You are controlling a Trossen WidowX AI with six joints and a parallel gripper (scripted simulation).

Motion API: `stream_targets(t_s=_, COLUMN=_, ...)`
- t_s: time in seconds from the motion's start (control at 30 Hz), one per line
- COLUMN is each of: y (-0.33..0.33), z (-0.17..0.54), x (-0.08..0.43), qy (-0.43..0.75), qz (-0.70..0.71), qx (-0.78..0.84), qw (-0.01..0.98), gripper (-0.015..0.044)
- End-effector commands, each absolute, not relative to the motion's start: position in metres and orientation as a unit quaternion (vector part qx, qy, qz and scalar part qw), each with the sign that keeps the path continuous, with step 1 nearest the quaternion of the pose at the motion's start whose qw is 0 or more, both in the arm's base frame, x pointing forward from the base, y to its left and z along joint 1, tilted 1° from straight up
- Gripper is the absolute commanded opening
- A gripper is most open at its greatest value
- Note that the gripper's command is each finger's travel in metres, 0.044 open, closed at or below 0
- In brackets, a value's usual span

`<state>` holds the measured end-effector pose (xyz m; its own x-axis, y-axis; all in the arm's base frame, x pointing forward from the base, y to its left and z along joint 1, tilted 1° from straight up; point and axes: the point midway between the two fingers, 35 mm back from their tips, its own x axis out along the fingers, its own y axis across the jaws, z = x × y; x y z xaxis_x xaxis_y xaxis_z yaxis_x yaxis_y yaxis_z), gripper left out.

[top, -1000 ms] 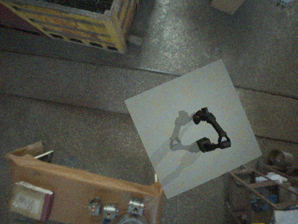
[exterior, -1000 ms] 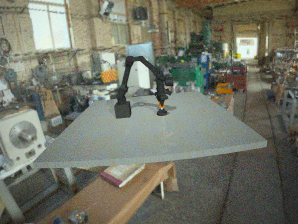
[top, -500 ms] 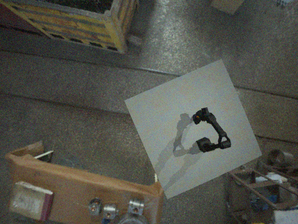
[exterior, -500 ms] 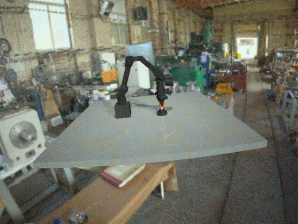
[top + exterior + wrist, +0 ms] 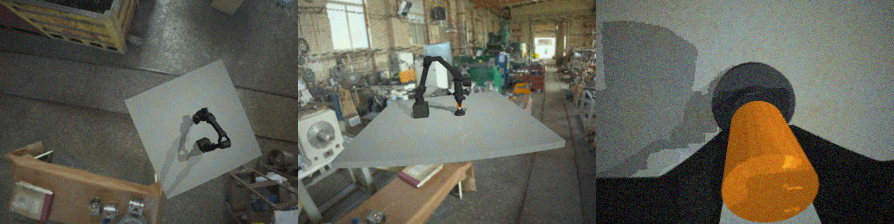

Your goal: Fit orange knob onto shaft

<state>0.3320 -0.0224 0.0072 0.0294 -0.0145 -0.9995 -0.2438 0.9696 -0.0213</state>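
The orange knob (image 5: 197, 116) (image 5: 461, 106) (image 5: 766, 160) is held upright between the fingers of my gripper (image 5: 459, 104) (image 5: 758, 132), which is shut on it. The dark round pedestal (image 5: 459, 113) (image 5: 753, 75) stands on the table directly below the knob in the exterior view. A short bright bit of the silver shaft (image 5: 459, 108) shows between the knob's lower end and the pedestal. In the wrist view the knob covers the near part of the pedestal and the shaft. The knob's hole and both flat sides are hidden.
The grey table (image 5: 160, 113) (image 5: 438, 140) carries the arm's base (image 5: 204, 144) (image 5: 421, 110), to the left of the pedestal in the exterior view. The arm arches from the base over to the pedestal. Its shadows fall across the table. The workshop lies beyond the table's edges.
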Motion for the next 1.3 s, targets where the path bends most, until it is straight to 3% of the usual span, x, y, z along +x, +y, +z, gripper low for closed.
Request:
stream_targets(t_s=0.0, y=-0.022, z=0.006, x=0.332, qy=0.692, qz=0.079, qx=-0.091, qw=0.712, gripper=0.0)
stream_targets(t_s=1.27, y=-0.023, z=-0.01, x=0.332, qy=0.693, qz=0.063, qx=-0.074, qw=0.714, gripper=0.0)
